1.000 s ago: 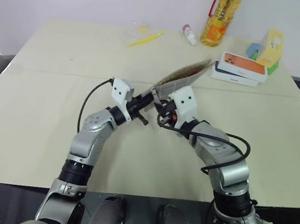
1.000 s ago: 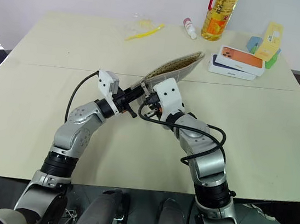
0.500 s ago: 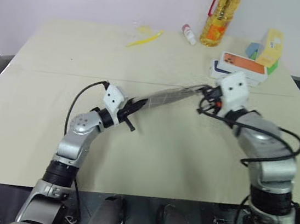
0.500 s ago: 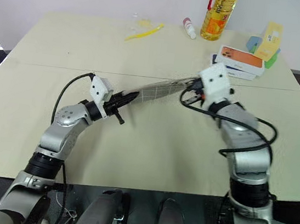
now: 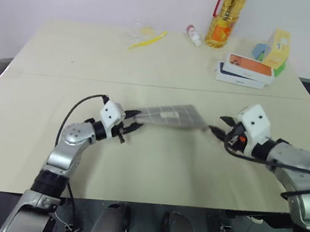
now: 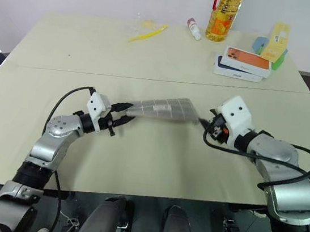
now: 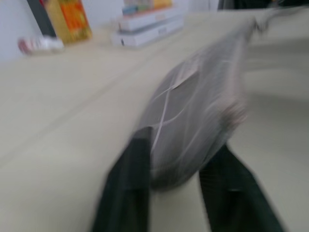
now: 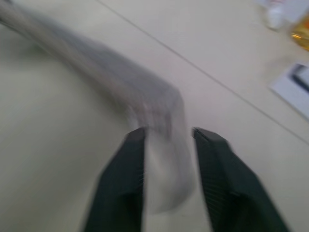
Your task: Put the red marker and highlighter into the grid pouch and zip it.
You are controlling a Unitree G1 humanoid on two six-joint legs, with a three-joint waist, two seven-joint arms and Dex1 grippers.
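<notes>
Grey grid pouch [image 6: 162, 106] (white lines, small label) is falling to the table between both grippers' parted, released jaws.

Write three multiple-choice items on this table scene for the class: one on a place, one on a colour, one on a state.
1. Where is the grid pouch?
A. On the stacked boxes
B. Above the table, between the left gripper and the right gripper
C. Against the oil bottle

2. What colour is the long thin stick at the far edge?
A. Yellow
B. Blue
C. Black

3. How are the right gripper's fingers?
A. Shut on a red marker
B. Shut on the oil bottle
C. Apart, holding nothing

Key: 1 B, the pouch is in the air with one gripper at each end. 2 A, the stick is bright yellow. 3 C, the right wrist view shows a gap between the two black fingers.
</notes>
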